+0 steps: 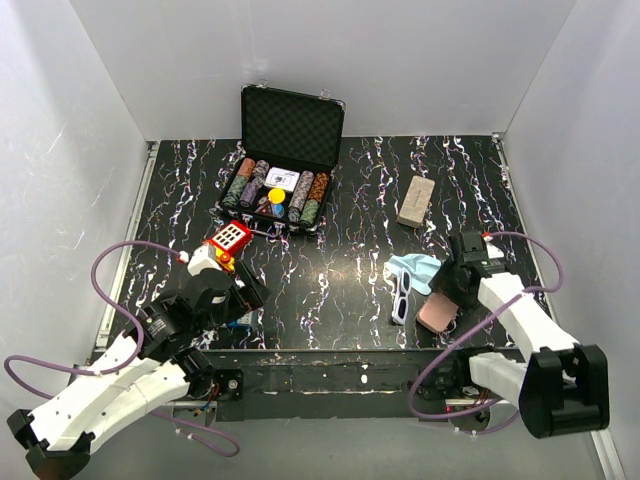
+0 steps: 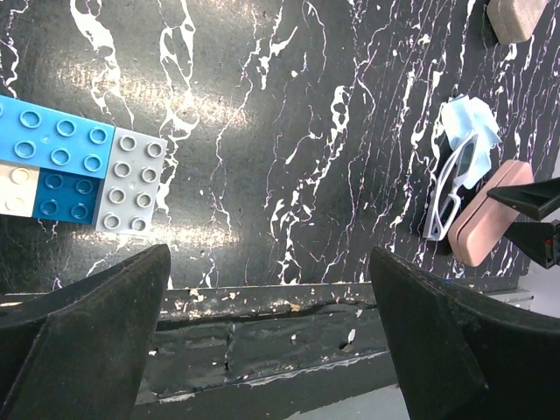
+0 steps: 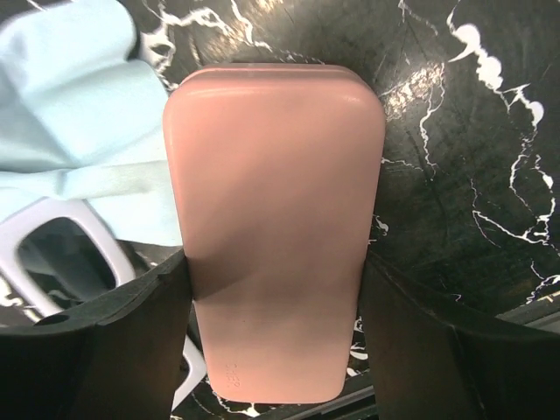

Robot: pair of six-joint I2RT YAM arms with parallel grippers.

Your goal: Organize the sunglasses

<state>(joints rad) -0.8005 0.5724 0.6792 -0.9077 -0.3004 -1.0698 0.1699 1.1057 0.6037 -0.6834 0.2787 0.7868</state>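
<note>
Two claws: left claw (image 2: pixel 269 254) gapes empty; right claw (image 3: pixel 273 262) straddles pink case (image 3: pixel 273 175), grip unclear.
Around: cloth (image 3: pixel 79 114) overlaps sunglasses (image 1: pixel 401 296).
Sunglasses: white frame, dark lenses.

My left arm (image 1: pixel 120 385) sits folded low at the near left, the left fingers (image 2: pixel 87 341) spread fully wide above the surface (image 1: pixel 350 200). My right arm (image 1: pixel 515 310) reaches forward, wrist pitched down, the right fingers (image 3: pixel 96 350) parted; whether they grip, I cannot confirm.
</note>
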